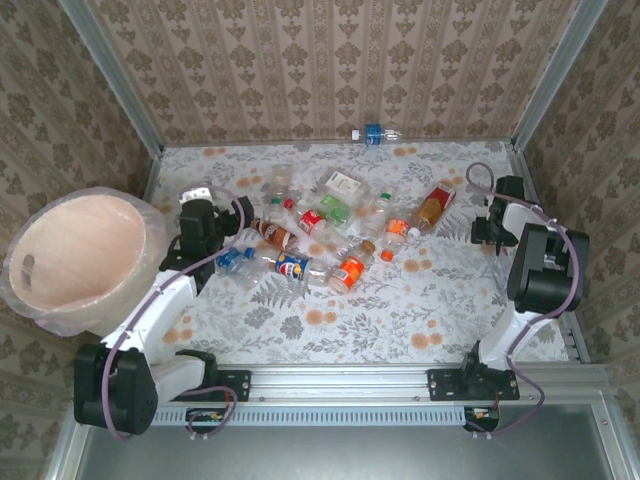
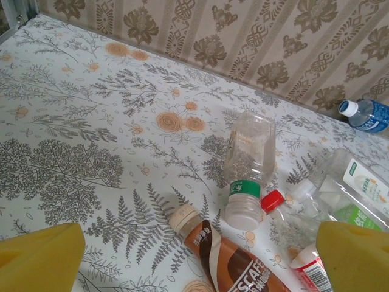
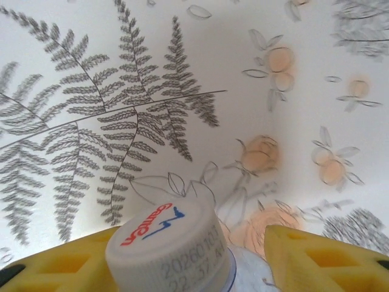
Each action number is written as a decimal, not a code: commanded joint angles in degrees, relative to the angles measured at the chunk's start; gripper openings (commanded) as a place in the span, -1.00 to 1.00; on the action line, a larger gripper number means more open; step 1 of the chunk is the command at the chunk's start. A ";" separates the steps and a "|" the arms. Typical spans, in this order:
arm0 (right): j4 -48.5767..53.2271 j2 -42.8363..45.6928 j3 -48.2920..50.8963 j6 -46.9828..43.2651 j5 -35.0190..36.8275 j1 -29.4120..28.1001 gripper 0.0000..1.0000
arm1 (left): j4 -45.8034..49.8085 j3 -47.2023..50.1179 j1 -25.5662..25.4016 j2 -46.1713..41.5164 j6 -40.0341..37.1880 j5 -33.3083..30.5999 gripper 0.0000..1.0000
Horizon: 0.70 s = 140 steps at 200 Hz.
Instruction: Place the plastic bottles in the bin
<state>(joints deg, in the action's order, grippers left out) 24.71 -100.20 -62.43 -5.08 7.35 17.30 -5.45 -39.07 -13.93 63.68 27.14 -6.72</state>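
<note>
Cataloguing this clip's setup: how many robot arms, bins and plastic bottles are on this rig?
robot arms: 2
bin: 1
plastic bottles: about 14; they overlap in the pile, so this is approximate
Total: about 17

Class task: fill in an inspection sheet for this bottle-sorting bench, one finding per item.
Surface: white floral tablecloth, flat.
Job's things: crushed clear plastic bottles strewn mid-table, one blue-labelled bottle by the far wall; round peach plastic bin with clear liner at left, no bottle seen inside.
Clutter: nothing seen.
Grippers: left claw open, facing a brown-labelled bottle; right claw straddles a white-capped bottle, grip unclear.
Cables: purple cables looped along both arms.
Surroundings: patterned brown wallpaper, aluminium frame.
</note>
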 commanded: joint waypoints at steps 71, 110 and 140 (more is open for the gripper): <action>-20.39 33.95 16.36 35.81 -14.25 -1.08 -0.01 | -8.24 -2.63 -6.20 2.24 1.07 11.95 1.00; -28.60 38.43 19.52 50.72 -27.55 -4.75 -0.02 | -12.16 -5.14 -10.71 5.56 0.32 19.73 1.00; -31.42 39.29 20.28 56.11 -29.72 -11.37 -0.02 | -13.60 -8.45 -14.99 9.18 -0.92 26.86 1.00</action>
<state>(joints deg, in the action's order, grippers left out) -0.82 -62.50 -43.22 41.67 -15.86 10.31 -15.14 -43.59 -25.85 70.57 27.83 11.38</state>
